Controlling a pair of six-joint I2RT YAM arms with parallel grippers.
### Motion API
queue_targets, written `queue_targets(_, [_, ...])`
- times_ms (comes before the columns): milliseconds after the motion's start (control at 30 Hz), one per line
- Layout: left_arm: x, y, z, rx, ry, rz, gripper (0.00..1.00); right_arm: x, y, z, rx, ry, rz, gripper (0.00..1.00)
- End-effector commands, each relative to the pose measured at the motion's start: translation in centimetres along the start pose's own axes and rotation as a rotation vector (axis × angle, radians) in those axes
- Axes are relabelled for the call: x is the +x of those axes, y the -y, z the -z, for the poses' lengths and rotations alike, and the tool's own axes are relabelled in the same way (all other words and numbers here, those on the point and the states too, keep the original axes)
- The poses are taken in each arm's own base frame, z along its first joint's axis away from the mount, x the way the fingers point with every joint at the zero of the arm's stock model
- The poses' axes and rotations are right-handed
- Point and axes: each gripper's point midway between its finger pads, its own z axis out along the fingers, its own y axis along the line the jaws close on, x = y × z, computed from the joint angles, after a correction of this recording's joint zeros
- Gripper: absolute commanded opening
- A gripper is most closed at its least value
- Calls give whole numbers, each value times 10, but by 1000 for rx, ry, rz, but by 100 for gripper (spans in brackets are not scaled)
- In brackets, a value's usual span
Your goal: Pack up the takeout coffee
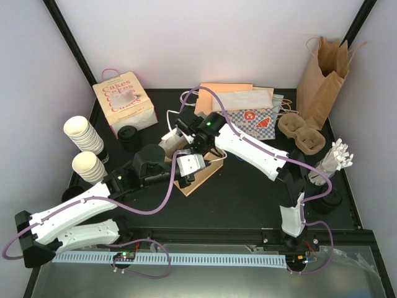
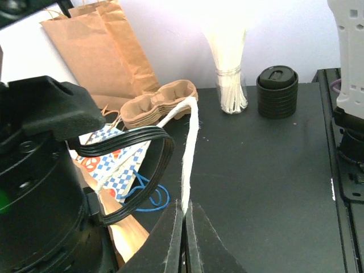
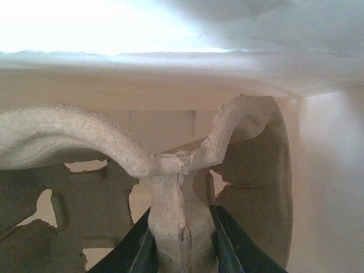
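Note:
The takeout coffee (image 1: 128, 136) stands beside the pink Cakes box, and from above only its black lid shows. It is apart from both grippers. My left gripper (image 2: 185, 213) is shut on a thin white paper strip (image 2: 190, 148), which rises from the jaws toward a brown bag (image 1: 200, 177) standing open at the table's middle. In the top view that gripper (image 1: 197, 166) sits over the bag. My right gripper (image 3: 181, 230) is shut on the centre post of a grey pulp cup carrier (image 3: 170, 170), with pale paper walls close around it. In the top view it (image 1: 178, 131) reaches left of centre.
Stacked lidless cream cups (image 1: 84, 133) stand at the left and the Cakes box (image 1: 124, 102) behind them. Flat paper bags (image 1: 242, 102) lie at the back. A tall brown bag (image 1: 322, 77), stacked pulp carriers (image 1: 301, 133), a bundle of white sticks (image 1: 332, 158) and a stack of black lids (image 1: 329, 202) fill the right.

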Motion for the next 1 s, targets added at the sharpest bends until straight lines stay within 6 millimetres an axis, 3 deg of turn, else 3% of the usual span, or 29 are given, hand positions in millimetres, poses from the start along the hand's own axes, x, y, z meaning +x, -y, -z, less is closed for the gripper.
queue_targets(0, [-9,16,-3,78,23,-16,2,16,-6,-16,-10,-87,9,24])
queue_targets(267, [-19,29,-5,115,63,-12,2,21,-7,-24,-9,-107,5,24])
queue_targets(967, [-20,31,-3,108,60,-18,1,42,-12,-59,-18,-148,-17,24])
